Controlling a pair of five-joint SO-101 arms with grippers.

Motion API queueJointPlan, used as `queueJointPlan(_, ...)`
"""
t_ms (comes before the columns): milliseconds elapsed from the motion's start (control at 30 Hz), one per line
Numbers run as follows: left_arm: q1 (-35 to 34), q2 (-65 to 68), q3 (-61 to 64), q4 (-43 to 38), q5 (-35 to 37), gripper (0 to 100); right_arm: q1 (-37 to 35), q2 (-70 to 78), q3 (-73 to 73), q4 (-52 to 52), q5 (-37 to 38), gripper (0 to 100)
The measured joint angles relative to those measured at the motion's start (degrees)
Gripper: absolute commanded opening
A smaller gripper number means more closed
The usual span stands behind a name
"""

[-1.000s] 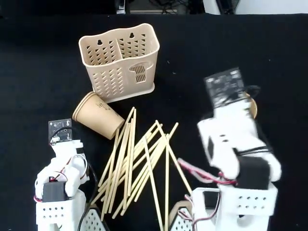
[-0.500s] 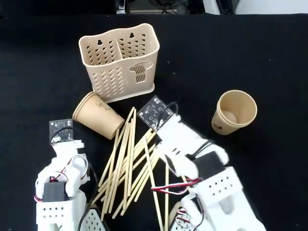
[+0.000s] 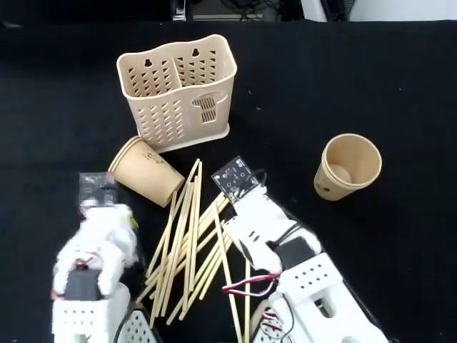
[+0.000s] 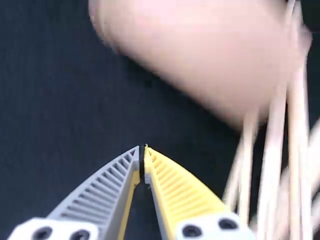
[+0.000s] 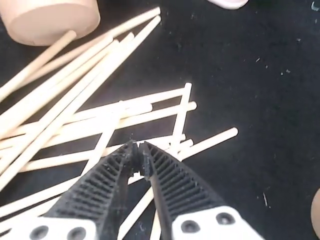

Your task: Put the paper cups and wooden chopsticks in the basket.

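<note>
My right gripper [image 5: 138,150] hangs pinched shut over the chopsticks [image 3: 191,221] heaped lower centre, below the basket [image 3: 171,118], and pushing down closed like this could scatter them!

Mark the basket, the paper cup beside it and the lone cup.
basket [image 3: 168,114]: high view, front wall.
paper cup beside basket [image 3: 146,174]: high view, side wall.
lone paper cup [image 3: 325,182]: high view, outer wall.

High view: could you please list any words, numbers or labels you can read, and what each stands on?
Dark marks on the side of the lying paper cup: too small to read.
Basket, other paper cup, wooden chopsticks: no text seen.
</note>
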Motion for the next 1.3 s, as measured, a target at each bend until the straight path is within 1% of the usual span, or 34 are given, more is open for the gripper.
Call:
queueJointPlan(100,-7.7,0.0,-7.3,-8.2,0.0,3,0.0,0.0,1.4,-2.5,0.0,1.5)
queueJointPlan(167,-11.7,-0.3,-9.2,-12.5,0.0,3,0.0,0.0,1.4,-2.6,0.0,1.5)
queueJointPlan(233,-14.2,-0.2,-9.9,-14.2,0.0,3,0.0,0.0,1.4,-2.6,0.0,1.5)
queueJointPlan(300,-15.7,0.0,-10.3,-14.2,0.0,3,0.0,0.0,1.4,-2.1,0.0,1.5)
queueJointPlan(367,-16.5,0.0,-10.4,-14.0,0.0,6,0.0,0.0,1.4,-1.8,0.0,1.5)
queueJointPlan(467,-16.4,0.0,-10.0,-14.9,-1.2,14,0.0,0.0,1.4,-1.8,0.0,1.5)
queueJointPlan(567,-14.1,-0.1,-6.5,-16.8,-4.7,13,0.0,0.0,1.4,-1.8,0.0,1.5)
queueJointPlan(667,-13.1,0.0,-3.3,-17.9,-8.2,14,0.0,0.0,1.4,-1.8,0.0,1.5)
queueJointPlan(867,-12.6,0.7,-3.3,-17.9,-9.1,16,0.0,0.0,1.4,-1.8,0.0,1.5)
queueJointPlan(967,-12.6,6.1,-7.0,-17.9,-9.1,16,0.0,0.0,1.4,-1.8,0.0,1.5)
queueJointPlan(1067,-12.6,14.9,-15.4,-17.6,-8.8,16,0.0,0.0,1.4,-1.8,0.0,1.5)
queueJointPlan(1233,-12.6,39.1,-31.2,-17.3,-8.6,16,0.0,0.0,1.4,-1.8,0.0,1.5)
queueJointPlan(1300,-12.6,49.8,-36.0,-19.5,-9.4,16,0.0,0.0,1.4,-1.8,0.0,1.5)
